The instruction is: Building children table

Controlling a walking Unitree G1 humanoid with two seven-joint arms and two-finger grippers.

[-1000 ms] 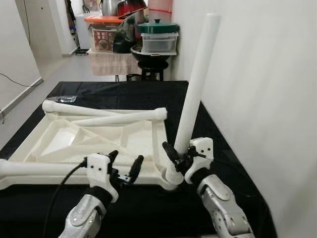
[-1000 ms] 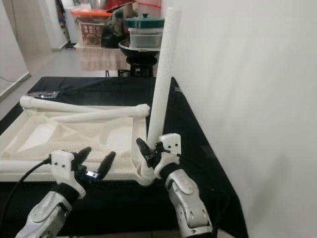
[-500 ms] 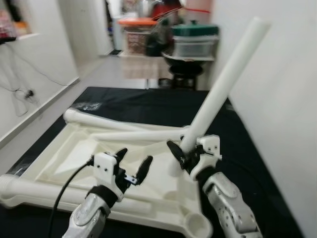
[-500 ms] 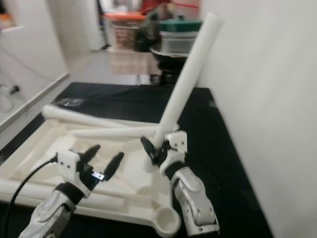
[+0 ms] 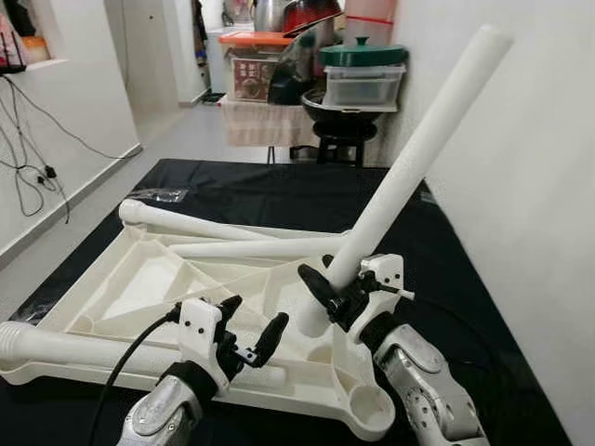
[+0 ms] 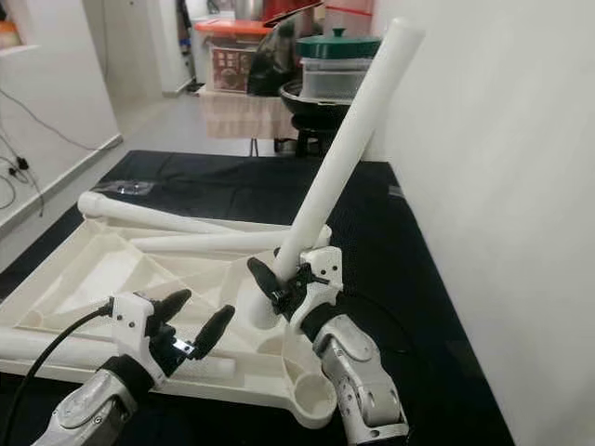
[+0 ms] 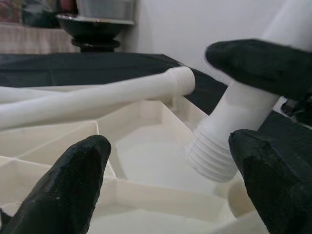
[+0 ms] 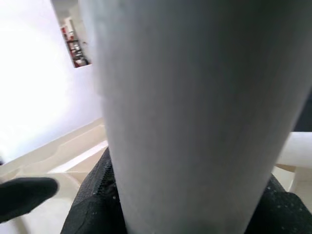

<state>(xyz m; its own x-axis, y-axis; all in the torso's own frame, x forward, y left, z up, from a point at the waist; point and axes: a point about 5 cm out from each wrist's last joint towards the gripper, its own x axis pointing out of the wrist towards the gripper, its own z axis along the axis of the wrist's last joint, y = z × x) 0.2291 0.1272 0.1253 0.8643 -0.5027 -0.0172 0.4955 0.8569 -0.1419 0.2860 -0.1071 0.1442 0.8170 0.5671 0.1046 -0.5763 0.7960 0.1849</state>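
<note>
We see the white plastic tabletop (image 5: 139,279) lying upside down on a bench (image 5: 279,186) covered in black cloth, its ribbed underside facing up.

Right tool (image 5: 339,293): clenched around the lower part of a long white table leg (image 5: 409,167). The leg rises from the tool at a slant, leaning toward the white wall (image 5: 530,186) on the tool's outer side. Its threaded lower end (image 7: 209,156) hangs just beyond the tool, over the tabletop's underside and a little short of the round corner socket (image 5: 372,407), which sits open just beside the right forearm. In the right wrist view the leg (image 8: 195,112) passes between the black pads (image 8: 92,204), touching both.

Left tool (image 5: 246,334): released, fingers (image 7: 73,180) spread apart with nothing between them. It hovers over the near edge of the tabletop, just beside the right tool and level with the leg's threaded end.

Two more legs rest across the far rim of the tabletop, beyond both tools: one (image 5: 186,223) along the far edge, the other (image 5: 256,248) crossing it at a shallow angle, its threaded tip ahead of the right tool. A fourth leg (image 5: 65,348) lies along the near edge, outboard of the left tool.

Well beyond the bench stand a stool (image 5: 339,139) and stacked storage containers (image 5: 363,79).
</note>
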